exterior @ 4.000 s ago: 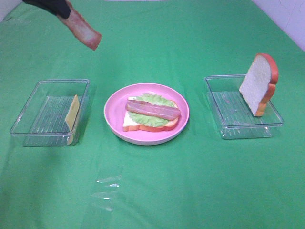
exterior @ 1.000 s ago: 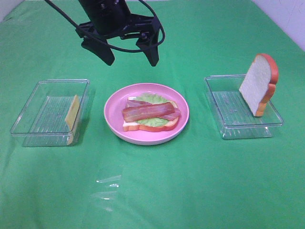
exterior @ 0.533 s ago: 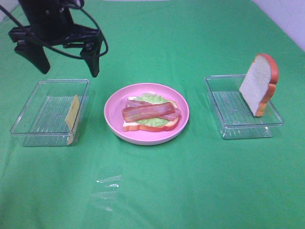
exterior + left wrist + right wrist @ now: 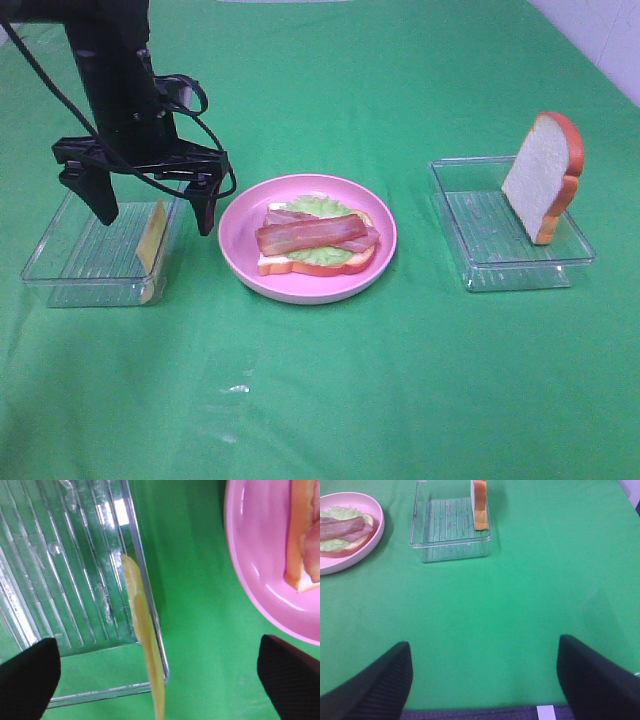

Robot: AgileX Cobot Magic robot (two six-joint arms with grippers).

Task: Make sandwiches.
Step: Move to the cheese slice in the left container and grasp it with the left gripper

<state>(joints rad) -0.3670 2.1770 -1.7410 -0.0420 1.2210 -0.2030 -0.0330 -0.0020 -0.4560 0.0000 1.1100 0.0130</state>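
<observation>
Standing on edge against the side of the tray [image 4: 60, 276] nearest the pink plate [image 4: 238, 262], the yellow cheese slice [image 4: 152, 236] looks thin, light and likely slick; pinch across its flat faces, near the upper edge. The left hand [image 4: 155, 220] straddles it, spread wide and empty. The sandwich [image 4: 316, 240] lies on the plate.

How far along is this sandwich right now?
Done: bottom bread slice on the pink plate carries lettuce and bacon strips. In hand: the left gripper, open, hangs over the cheese square leaning in the left tray. Left: add cheese, then the second bread slice standing in the right tray. The right gripper is open, empty.
</observation>
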